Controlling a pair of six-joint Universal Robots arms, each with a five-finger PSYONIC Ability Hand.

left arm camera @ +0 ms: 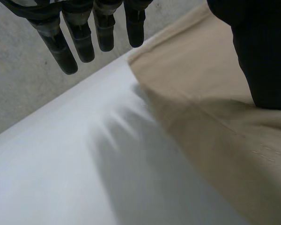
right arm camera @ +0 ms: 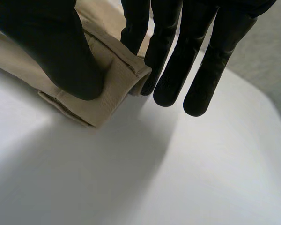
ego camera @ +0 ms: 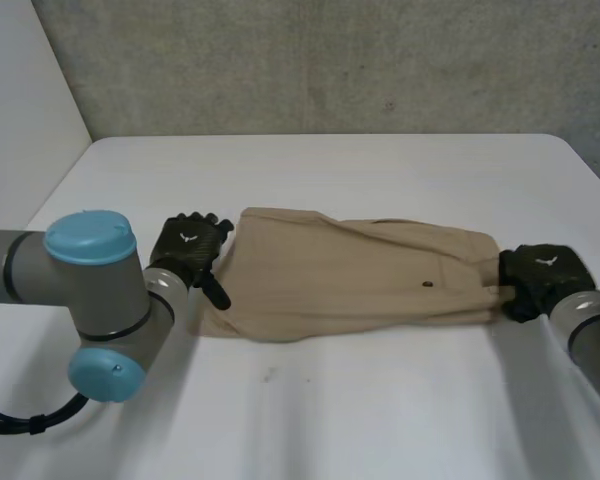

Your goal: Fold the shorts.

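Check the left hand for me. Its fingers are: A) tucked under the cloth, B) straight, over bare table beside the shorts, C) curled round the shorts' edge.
B: on the left hand, the fingers hang straight above the white table, just off the edge of the shorts.

Plain tan shorts [ego camera: 350, 275] with one small dark button [ego camera: 427, 285] on a white worktop [ego camera: 330, 170]. The left hand [ego camera: 188, 248], at nine o'clock, and the right hand [ego camera: 540, 272], at three, are black. The wall [ego camera: 330, 60] is mottled grey.
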